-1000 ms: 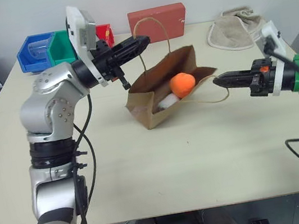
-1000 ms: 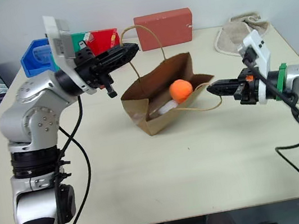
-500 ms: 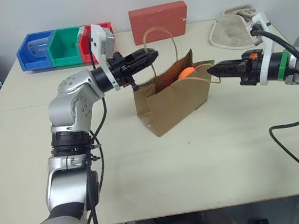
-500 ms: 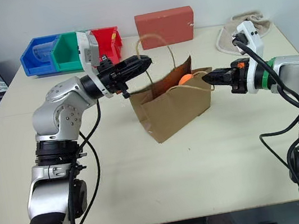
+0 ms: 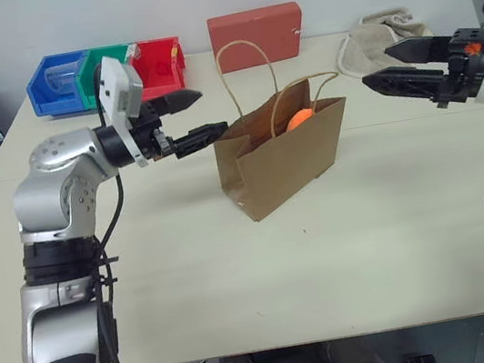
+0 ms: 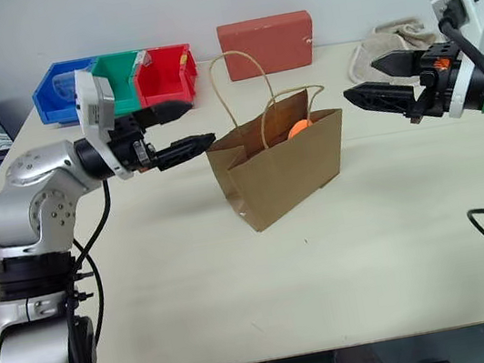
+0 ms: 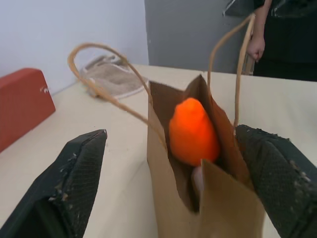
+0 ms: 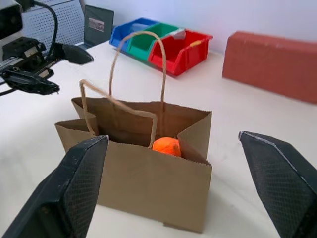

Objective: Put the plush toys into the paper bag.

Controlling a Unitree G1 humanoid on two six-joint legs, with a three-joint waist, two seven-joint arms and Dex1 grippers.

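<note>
Brown kraft paper, plain and creased, forms the paper bag [image 5: 286, 158] that stands upright on the pale beige table [image 5: 238, 274] with its mouth open and its two thin twisted-paper loop handles rising above the rim. Inside it sits the orange carrot-shaped plush toy [image 7: 193, 132], its top showing just above the bag's edge in the head views; in the left wrist view a sliver of something white [image 7: 196, 179] lies below the carrot, too little of it visible to tell what it is. The left gripper [image 5: 196, 115] hangs level just beside the bag's left end, its two black fingers spread wide apart and holding nothing, clear of the paper. The right gripper [image 5: 379, 68] is level above and to the right of the bag, well apart from it, fingers likewise parted and empty. Behind the bag, near the wall, rest a red-brown rectangular block [image 5: 257, 37], a row of blue, green and red plastic bins [image 5: 96, 74], and a beige folded towel [image 5: 378, 42].
</note>
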